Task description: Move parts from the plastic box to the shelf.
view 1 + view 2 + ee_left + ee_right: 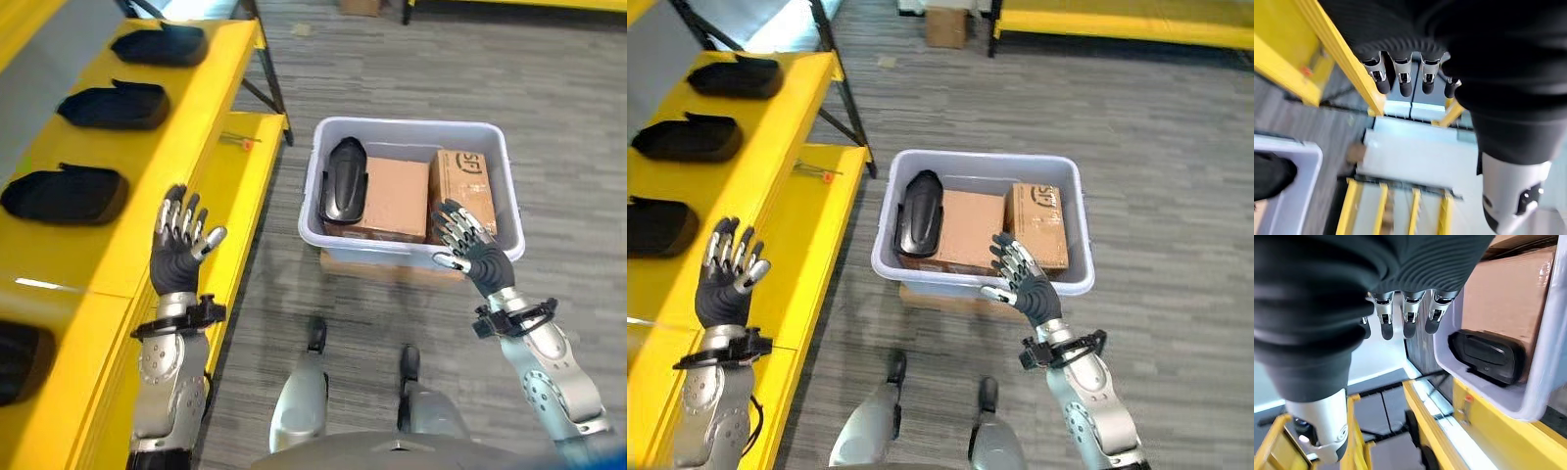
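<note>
A grey plastic box (505, 176) stands on the floor ahead, holding one black moulded part (344, 179) at its left end and two cardboard boxes (397, 199). The yellow shelf (167, 147) runs along my left with several black parts (118, 105) lying on its top level. My left hand (179, 251) is raised over the shelf's front edge, fingers straight and spread, holding nothing. My right hand (472, 250) hovers open at the box's near right rim, empty. In the right wrist view the black part (1488, 355) lies in the box past the fingers (1408, 313).
The plastic box rests on a flat cardboard piece (392, 266) on grey carpet. A lower yellow shelf level (240, 166) with a small orange item (247, 144) juts toward the box. More yellow racking (1117, 22) and a cardboard box (945, 24) stand at the far side.
</note>
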You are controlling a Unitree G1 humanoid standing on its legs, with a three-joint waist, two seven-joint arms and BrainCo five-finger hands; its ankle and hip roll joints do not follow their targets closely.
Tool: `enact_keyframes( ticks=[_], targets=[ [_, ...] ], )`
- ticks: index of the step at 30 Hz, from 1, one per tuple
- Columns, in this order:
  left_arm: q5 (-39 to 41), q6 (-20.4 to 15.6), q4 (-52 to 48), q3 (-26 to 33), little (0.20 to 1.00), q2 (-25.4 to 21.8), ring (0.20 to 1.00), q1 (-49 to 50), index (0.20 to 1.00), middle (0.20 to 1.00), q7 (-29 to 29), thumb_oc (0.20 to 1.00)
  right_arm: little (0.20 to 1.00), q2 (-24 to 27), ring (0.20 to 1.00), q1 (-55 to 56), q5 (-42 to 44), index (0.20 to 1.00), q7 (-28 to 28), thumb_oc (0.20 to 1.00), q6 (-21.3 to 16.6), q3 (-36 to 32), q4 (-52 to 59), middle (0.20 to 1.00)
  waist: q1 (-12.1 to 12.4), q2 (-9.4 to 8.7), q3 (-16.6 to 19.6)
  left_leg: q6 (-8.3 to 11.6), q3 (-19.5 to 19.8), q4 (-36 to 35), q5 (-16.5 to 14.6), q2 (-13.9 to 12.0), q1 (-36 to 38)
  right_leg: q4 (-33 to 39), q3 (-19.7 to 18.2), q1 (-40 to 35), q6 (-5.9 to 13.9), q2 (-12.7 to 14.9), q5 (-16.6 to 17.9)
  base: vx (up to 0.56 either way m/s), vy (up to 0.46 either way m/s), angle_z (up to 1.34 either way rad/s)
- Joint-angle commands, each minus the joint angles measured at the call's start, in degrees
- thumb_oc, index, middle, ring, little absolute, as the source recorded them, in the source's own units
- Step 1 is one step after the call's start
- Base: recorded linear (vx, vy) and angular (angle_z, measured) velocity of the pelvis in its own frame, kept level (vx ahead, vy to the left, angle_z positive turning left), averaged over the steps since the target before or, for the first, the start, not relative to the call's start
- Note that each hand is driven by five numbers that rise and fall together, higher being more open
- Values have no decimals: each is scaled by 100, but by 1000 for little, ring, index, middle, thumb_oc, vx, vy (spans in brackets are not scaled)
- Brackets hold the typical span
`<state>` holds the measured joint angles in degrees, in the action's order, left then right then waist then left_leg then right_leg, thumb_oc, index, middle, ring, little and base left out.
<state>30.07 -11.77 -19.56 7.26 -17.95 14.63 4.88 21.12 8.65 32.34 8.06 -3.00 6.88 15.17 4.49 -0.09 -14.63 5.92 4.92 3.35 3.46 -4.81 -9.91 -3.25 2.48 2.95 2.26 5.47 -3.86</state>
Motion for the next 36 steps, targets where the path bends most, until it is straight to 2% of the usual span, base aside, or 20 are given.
enact_keyframes(
  ticks=[1,2,7,11,13,15,17,18,19,20,21,22,23,24,27,28,29,31,34,36],
  targets=[
    [-1,-298,-358,31,1000,-47,1000,105,1000,1000,-151,1000,1000,102,1000,-79,79,1000,140,1000,-263,-313,290,1000,-167,89,264,58,113,-643,806,-206,-68,344,65,-1108,83,3,-486,169,140,-44],
    [0,-300,-356,30,1000,-49,1000,107,1000,1000,-152,1000,1000,101,1000,-71,79,1000,141,1000,-260,-314,296,1000,-158,81,264,53,102,-630,793,-198,-66,351,57,-1116,88,14,-485,213,189,-22],
    [-14,-282,-345,17,1000,-317,1000,-12,1000,1000,-97,1000,1000,-17,1000,-88,-11,1000,162,1000,-190,-230,244,1000,-319,-19,503,-307,-399,-411,277,17,129,378,-256,-1017,378,445,-298,166,200,-32],
    [-8,-276,-302,16,1000,-378,1000,-37,1000,1000,-39,1000,1000,-70,1000,-122,-80,1000,154,1000,-151,-195,200,1000,-352,-66,571,-462,-578,-327,47,135,202,285,-376,-921,516,626,-224,116,162,-41],
    [-4,-240,-309,-40,1000,-459,1000,-48,1000,1000,-60,1000,1000,-111,1000,-143,-128,1000,162,1000,-129,-206,194,1000,-383,-91,577,-652,-688,-30,-272,354,186,-52,-490,-758,663,796,-123,164,264,-37],
    [-1,-229,-293,-37,1000,-480,1000,-34,1000,1000,-78,1000,1000,-120,1000,-126,-131,1000,161,1000,-129,-221,202,1000,-386,-93,574,-702,-695,22,-341,404,194,-169,-489,-714,689,833,-96,91,142,-23],
    [-40,-190,-269,-77,1000,-562,1000,-75,1000,1000,-98,1000,1000,-165,1000,-107,-215,1000,164,1000,-121,-251,215,1000,-444,-71,536,-815,-656,18,-431,528,285,-731,-484,-451,768,853,242,74,144,-3],
    [-41,-191,-265,-78,1000,-563,1000,-81,1000,1000,-97,1000,1000,-167,1000,-110,-216,1000,163,1000,-120,-253,216,1000,-439,-72,537,-817,-661,15,-427,527,280,-757,-494,-429,769,852,234,19,152,-1],
    [56,-179,-226,-142,1000,-572,1000,-121,1000,1000,-74,1000,1000,-191,1000,-133,-235,1000,140,1000,-152,-205,207,1000,-498,-2,426,-902,-688,-99,-415,566,420,-1340,-500,-84,771,824,660,3,113,-4],
    [58,-182,-220,-142,1000,-571,1000,-127,1000,1000,-76,1000,1000,-189,1000,-137,-236,1000,140,1000,-153,-205,204,1000,-490,0,424,-901,-696,-111,-407,562,422,-1365,-513,-64,770,819,654,44,230,-4],
    [-54,-140,-207,-105,1000,-636,1000,-119,1000,1000,-43,1000,1000,-210,1000,-184,-254,1000,117,1000,-149,-161,169,1000,-558,110,305,-951,-734,-305,-428,526,637,-1815,-454,309,671,673,699,33,113,-11],
    [-58,-139,-208,-103,1000,-634,1000,-119,1000,1000,-41,1000,1000,-209,1000,-187,-255,1000,116,1000,-149,-159,168,1000,-552,108,300,-948,-742,-322,-424,524,652,-1843,-464,320,667,670,684,121,171,-32],
    [-110,-129,-218,-30,1000,-633,1000,-80,1000,1000,-37,1000,1000,-245,1000,-259,-279,1000,101,1000,-147,-93,127,1000,-506,123,259,-916,-927,-485,-533,480,882,-1472,13,614,603,852,619,143,24,-52],
    [-84,-120,-225,4,1000,-639,1000,-55,1000,1000,-65,1000,1000,-246,1000,-311,-261,1000,84,1000,-147,-68,90,1000,-516,106,227,-865,-1003,-554,-590,438,991,-976,272,692,609,872,668,179,-6,-78],
    [-48,-131,-234,82,1000,-624,1000,14,1000,1000,-69,1000,1000,-233,1000,-406,-301,1000,67,1000,-123,-36,30,1000,-539,61,125,-776,-1117,-635,-648,343,1157,-232,537,927,705,842,882,102,-85,-74],
    [-88,-128,-183,159,1000,-562,1000,91,1000,1000,-82,1000,1000,-192,1000,-443,-366,1000,71,1000,-135,-49,23,1000,-497,-15,75,-695,-1269,-665,-697,257,1302,144,1106,1014,804,883,1049,117,-124,-65],
    [-90,-127,-184,160,1000,-560,1000,93,1000,1000,-82,1000,1000,-192,1000,-443,-367,1000,72,1000,-135,-48,22,1000,-509,-7,72,-691,-1258,-667,-697,248,1306,173,1126,989,802,874,1062,159,-177,-54],
    [-68,-119,-148,78,1000,-395,1000,177,1000,1000,-244,1000,1000,-110,1000,-235,-381,1000,162,1000,-125,-140,108,1000,-551,-123,211,-603,-1106,-669,-707,239,1331,460,848,480,651,605,891,153,-193,0],
    [54,-113,-154,39,1000,-251,1000,229,1000,1000,-299,1000,1000,-60,1000,-148,-323,1000,133,1000,-128,-253,108,1000,-529,-144,319,-524,-1040,-648,-667,166,1315,482,1075,377,611,627,906,107,-138,56],
    [96,-64,-127,10,1000,-242,1000,249,1000,1000,-344,1000,1000,-20,1000,18,-320,1000,115,1000,-118,-426,82,1000,-572,-143,390,-440,-951,-576,-686,40,1334,405,1120,188,545,564,727,163,-209,36]
  ],
)
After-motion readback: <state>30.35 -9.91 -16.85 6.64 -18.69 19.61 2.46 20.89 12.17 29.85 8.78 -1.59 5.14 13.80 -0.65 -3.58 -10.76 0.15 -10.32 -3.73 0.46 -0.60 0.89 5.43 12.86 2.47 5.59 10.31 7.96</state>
